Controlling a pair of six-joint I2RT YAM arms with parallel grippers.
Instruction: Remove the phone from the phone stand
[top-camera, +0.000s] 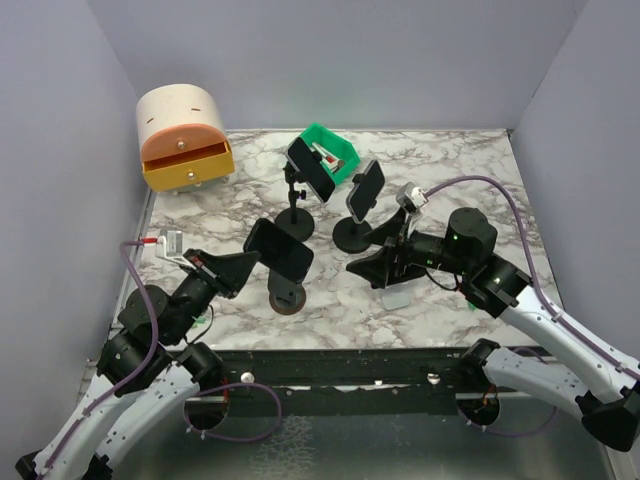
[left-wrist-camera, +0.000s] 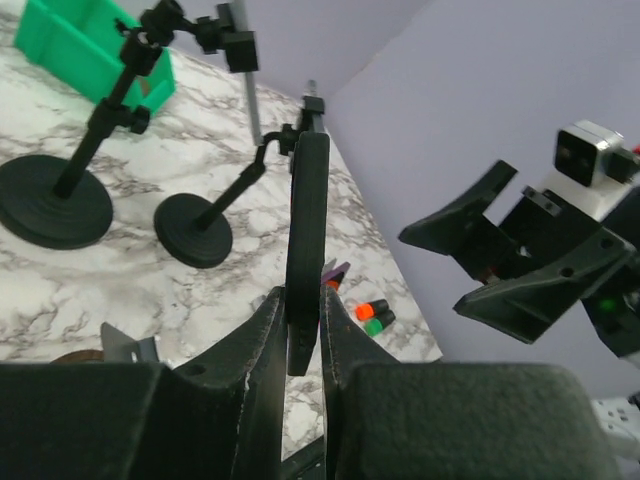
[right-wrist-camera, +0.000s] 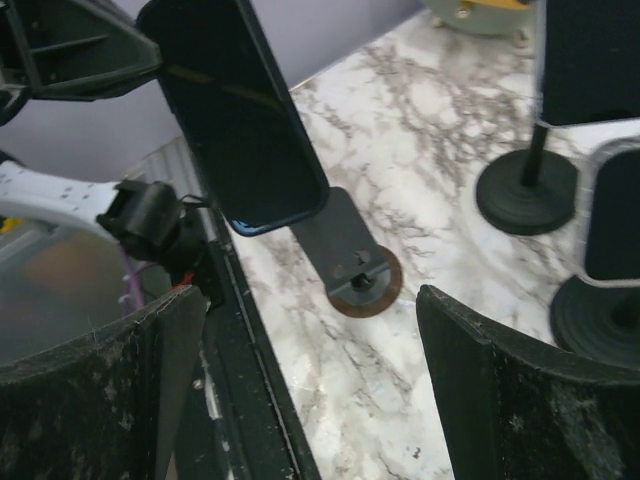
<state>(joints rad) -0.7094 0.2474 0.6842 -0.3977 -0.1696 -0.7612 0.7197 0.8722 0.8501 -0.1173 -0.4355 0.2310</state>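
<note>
Where the phone (top-camera: 281, 250) is: pinched edge-on in the left hand (left-wrist-camera: 303, 305), just above its stand (top-camera: 287, 298) near the front edge of the desk (top-camera: 450, 170).
Right hand (top-camera: 368, 268): released, grasping nothing, facing the phone.
Slip risk: only one end is gripped, so the phone may tilt out and fall.
Snag risk: a crooked lift may drag the stand over.

The left claw (top-camera: 250, 260) clamps the near phone (top-camera: 280, 249) from its left, and the wide-spread right claw (top-camera: 368, 256) stands to its right, with a bare strip between. Just behind, the left rear stand (top-camera: 295, 222) and right rear stand (top-camera: 352, 236) sit close together, a green bin (top-camera: 332, 150) beyond them, leaving only tight gaps. The desk (top-camera: 200, 215) lies bare before the drawer box (top-camera: 183, 137).
</note>
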